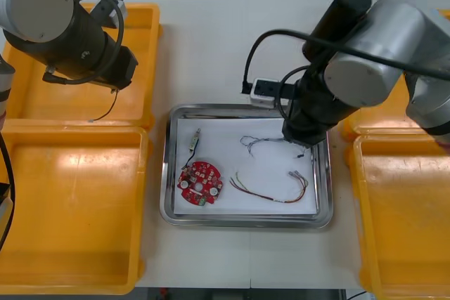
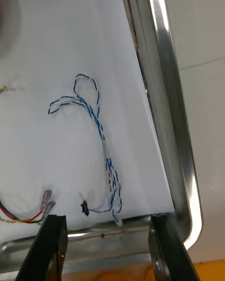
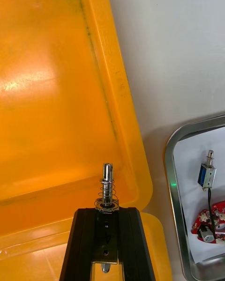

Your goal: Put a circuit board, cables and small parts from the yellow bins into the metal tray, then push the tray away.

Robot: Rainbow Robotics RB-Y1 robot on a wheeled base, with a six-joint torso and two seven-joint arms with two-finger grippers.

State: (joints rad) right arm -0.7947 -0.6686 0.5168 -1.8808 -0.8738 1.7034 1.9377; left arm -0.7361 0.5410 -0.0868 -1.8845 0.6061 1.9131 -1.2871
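My left gripper (image 3: 107, 210) hangs over the far left yellow bin (image 1: 137, 19). Its black fingers (image 3: 86, 243) are clamped on a small metal part (image 3: 108, 185), a shiny pin with a rounded tip and a coil spring round its shank. The pin stands upright out of my fingertips, above the bin's corner by the wall it shares with the near left bin (image 1: 70, 244).

Between the bins, on the worktop (image 1: 211, 47), sits the metal tray (image 1: 169, 173), shiny at the rim and white inside. At its left side lies a second small metal part (image 1: 195, 140), blue-bodied with a metal plunger. Its black lead runs toward the round red circuit board (image 1: 200, 183), which lies just beside it on the near side.

Further right, the red and yellow cable (image 1: 271, 189) curves across the near half of the tray. The blue and white twisted cable (image 2: 100, 122) lies looped in the far right part, with a small black plug on one end.

My right gripper (image 2: 108, 236) hovers over that cable's plug end, by the tray's right rim. Its fingers (image 2: 49, 248) are spread wide and hold nothing. The right-hand yellow bin (image 1: 408, 230) lies beyond.
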